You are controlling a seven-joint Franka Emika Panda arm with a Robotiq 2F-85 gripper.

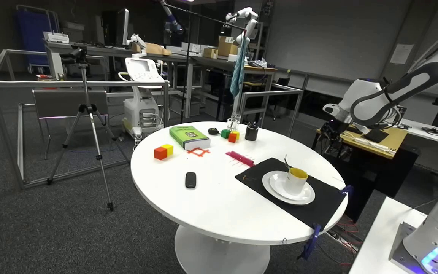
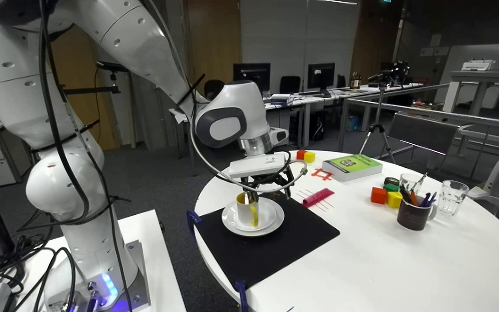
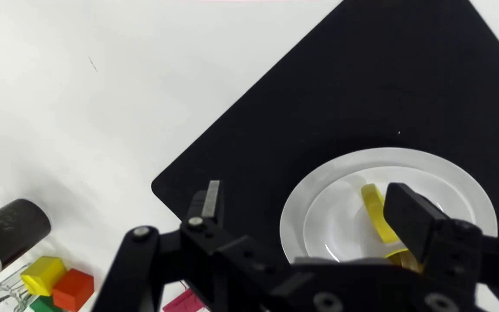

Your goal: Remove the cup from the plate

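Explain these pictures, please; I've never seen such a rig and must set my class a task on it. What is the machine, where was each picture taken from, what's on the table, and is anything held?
The machine is a white robot arm ending in a black pincer. Two pictures come from cameras standing outside the robot; the third comes from a camera on its wrist, so there the pincer looms large. On the round white table lies a black mat bearing a larger plate with a smaller plate on it. On that stands a cup, white outside, yellow inside, with a yellow handle. Elsewhere are a green book, coloured blocks, glasses and a dark mug. Nothing is held: the pincer stands open.
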